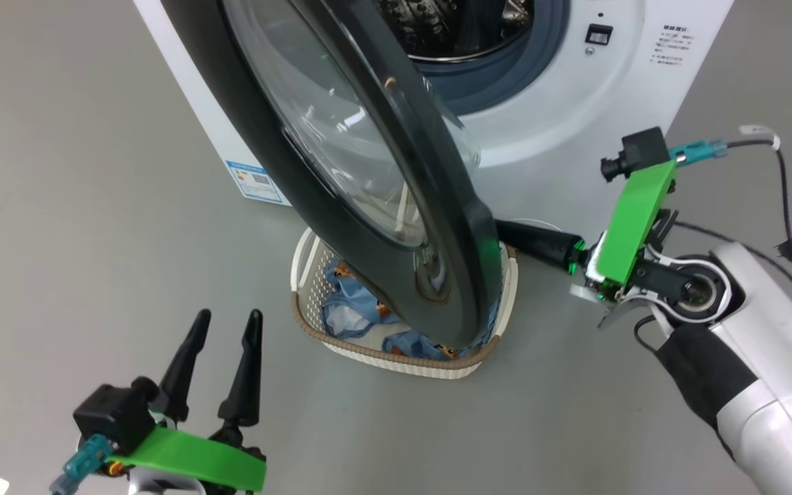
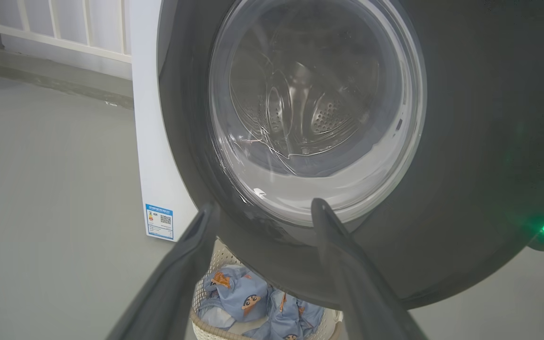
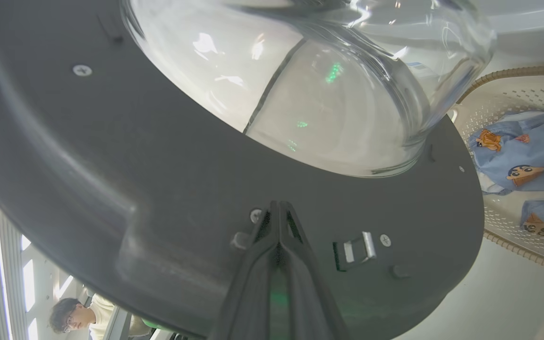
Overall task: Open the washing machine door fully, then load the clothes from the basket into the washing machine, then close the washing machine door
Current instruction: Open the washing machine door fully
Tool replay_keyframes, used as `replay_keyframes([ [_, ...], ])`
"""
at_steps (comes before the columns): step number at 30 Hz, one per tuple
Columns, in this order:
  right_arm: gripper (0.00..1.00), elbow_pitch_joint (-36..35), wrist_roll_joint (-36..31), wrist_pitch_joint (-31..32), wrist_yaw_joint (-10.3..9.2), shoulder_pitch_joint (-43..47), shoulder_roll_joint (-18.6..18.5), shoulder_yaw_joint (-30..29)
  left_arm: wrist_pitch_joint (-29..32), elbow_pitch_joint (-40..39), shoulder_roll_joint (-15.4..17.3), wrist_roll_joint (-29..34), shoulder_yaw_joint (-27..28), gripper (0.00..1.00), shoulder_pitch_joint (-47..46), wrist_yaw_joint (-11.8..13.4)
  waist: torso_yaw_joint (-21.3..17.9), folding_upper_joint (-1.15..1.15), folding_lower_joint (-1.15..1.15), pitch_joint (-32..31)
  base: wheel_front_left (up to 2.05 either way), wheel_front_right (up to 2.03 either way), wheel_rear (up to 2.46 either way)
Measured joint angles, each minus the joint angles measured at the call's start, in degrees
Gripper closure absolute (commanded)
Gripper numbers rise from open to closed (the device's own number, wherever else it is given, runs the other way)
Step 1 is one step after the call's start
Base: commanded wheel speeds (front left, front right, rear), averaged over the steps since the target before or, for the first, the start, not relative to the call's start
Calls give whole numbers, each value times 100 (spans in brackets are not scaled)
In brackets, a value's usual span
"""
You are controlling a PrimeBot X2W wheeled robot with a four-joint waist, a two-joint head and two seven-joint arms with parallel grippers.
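Note:
The washing machine door (image 1: 430, 185) stands partly swung out from the white washing machine (image 1: 561, 103), hanging over the basket (image 1: 396, 361). Light blue clothes (image 1: 351, 306) lie inside the basket. My right gripper (image 1: 506, 234) is shut, fingers pointing left behind the door. In the right wrist view the right gripper (image 3: 279, 208) has its closed tips against the door's inner face (image 3: 158, 165), beside the metal latch (image 3: 354, 248) and below the glass bowl (image 3: 310, 85). My left gripper (image 1: 229, 316) stands open and empty, left of the basket; the left gripper (image 2: 265, 206) faces the door's outer side (image 2: 465, 141).
Grey floor surrounds the machine. A blue label (image 2: 159, 221) marks the machine's lower front corner. A white railing (image 2: 55, 38) runs behind, on the left. A person (image 3: 71, 316) shows at the right wrist view's lower left. A black cable (image 1: 781, 206) trails from my right wrist.

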Motion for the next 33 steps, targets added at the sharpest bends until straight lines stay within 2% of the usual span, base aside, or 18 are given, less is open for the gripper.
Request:
replay_keyframes([
  [33, 100, -479, -22, 172, 0, 833, 693, 133, 0, 31, -51, 59, 21, 0, 331, 0, 644, 0, 0, -359, 0, 0, 0],
])
